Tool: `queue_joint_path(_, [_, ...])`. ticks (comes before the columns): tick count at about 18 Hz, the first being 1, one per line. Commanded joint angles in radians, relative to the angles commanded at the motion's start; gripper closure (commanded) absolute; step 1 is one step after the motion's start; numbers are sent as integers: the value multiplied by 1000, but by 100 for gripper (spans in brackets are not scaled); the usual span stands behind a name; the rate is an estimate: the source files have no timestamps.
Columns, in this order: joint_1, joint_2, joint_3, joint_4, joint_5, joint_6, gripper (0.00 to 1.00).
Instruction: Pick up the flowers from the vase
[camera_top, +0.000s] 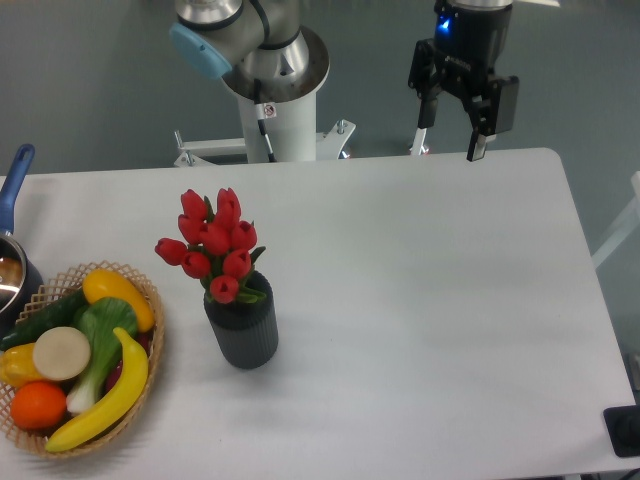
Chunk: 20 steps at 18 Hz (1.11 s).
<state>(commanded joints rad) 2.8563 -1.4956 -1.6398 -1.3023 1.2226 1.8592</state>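
Camera view, single fixed position, looking down over a white worktop (420, 300).

Item 1: the flowers (215, 243), a bunch of red tulip buds with a little green leaf showing, standing upright in the vase (242, 328). Position: left of centre on the worktop, just beside the wicker basket (150, 300) of fruit and vegetables but apart from it.

Item 2: the vase, short, dark, ribbed, round mouth. The stems are hidden inside it.

Item 3: the tool (449, 136), hanging above the far edge of the worktop, well apart from the flowers. Fingers spread wide, nothing between them.

Item 4: a dark pot with a blue handle (15, 180), at the left edge (partly cut off).

Handling, as judged: the bunch looks light and soft; the buds would likely crush or splay under a firm squeeze. The best hold is probably low on the bunch, just above the vase mouth, where it is narrowest. Lift straight up, since the light vase may tip or come along.
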Motion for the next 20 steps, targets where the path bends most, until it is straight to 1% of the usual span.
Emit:
queue_joint_path(6, [-3,-2,-2,2,-2,2,0])
queue_joint_path(9, [2,0,-24,5,-46,0,0])
queue_joint_path(11, [3,3,-47,34,-54,-2,0])
queue_joint_path(12, [5,6,-60,61,-57,-6,0])
queue_joint_path(13, [6,6,-63,69,-57,-21,0])
queue_joint_path(18, [2,11,-78,71,-58,-90,0])
queue_joint_path(20, [0,12,-95,72,-58,-103,0])
